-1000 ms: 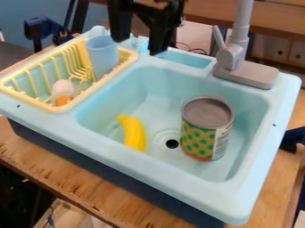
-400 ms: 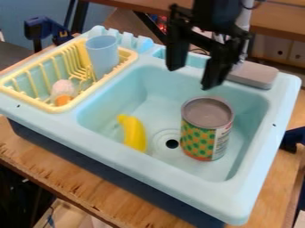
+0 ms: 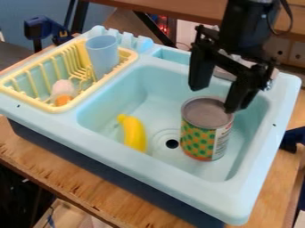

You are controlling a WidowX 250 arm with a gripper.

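The black gripper (image 3: pixel 216 99) hangs from the upper right over the back of the sink basin, open, with nothing between its fingers. Its fingertips are at or just above the top of a can (image 3: pixel 205 129), one overlapping the can's right rear rim; whether they touch I cannot tell. The can stands upright in the light blue sink (image 3: pixel 137 164), its side patterned green and orange, its top grey. A yellow banana (image 3: pixel 134 132) lies on the basin floor left of the dark drain hole.
At the left, a yellow dish rack (image 3: pixel 67 108) holds a blue cup (image 3: pixel 103 55) and a white and orange object (image 3: pixel 62 92). The grey faucet (image 3: pixel 221 73) stands behind the gripper. A dark blue clamp (image 3: pixel 44 29) is at the upper left.
From the top edge, the gripper has moved right and down toward the can, staying open. The can, banana and rack items have not moved.
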